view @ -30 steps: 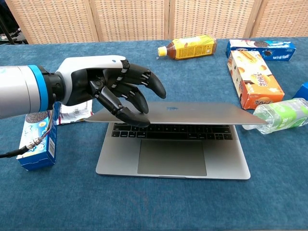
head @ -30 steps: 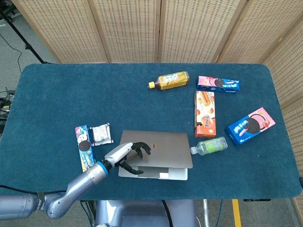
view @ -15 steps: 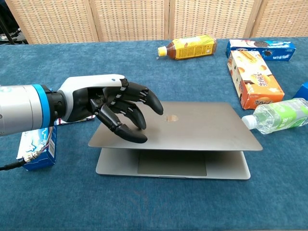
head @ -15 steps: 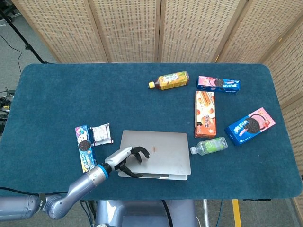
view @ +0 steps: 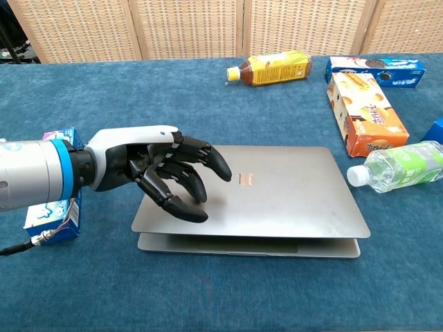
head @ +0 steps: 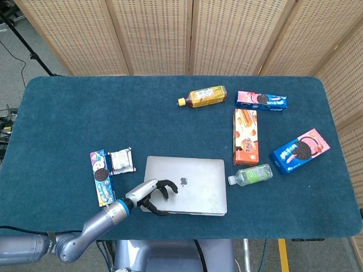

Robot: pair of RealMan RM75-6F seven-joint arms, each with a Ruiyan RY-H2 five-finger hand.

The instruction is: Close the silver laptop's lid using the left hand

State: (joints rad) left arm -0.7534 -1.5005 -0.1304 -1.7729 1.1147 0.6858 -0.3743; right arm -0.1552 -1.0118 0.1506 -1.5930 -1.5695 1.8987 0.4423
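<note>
Pressing down near the table's front edge, we see the left hand resting spread fingers on the lid's left part, gripping nothing. The silver laptop extends rightward from it, long axis left-right, lid nearly flat, a thin gap remaining. Right hand unseen.

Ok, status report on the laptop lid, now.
Left robot hand rests on the lid, fingers spread. Right hand not in view. Silver laptop nearly shut, thin gap at the front edge. Water bottle lies close beside it, not blocking.
</note>
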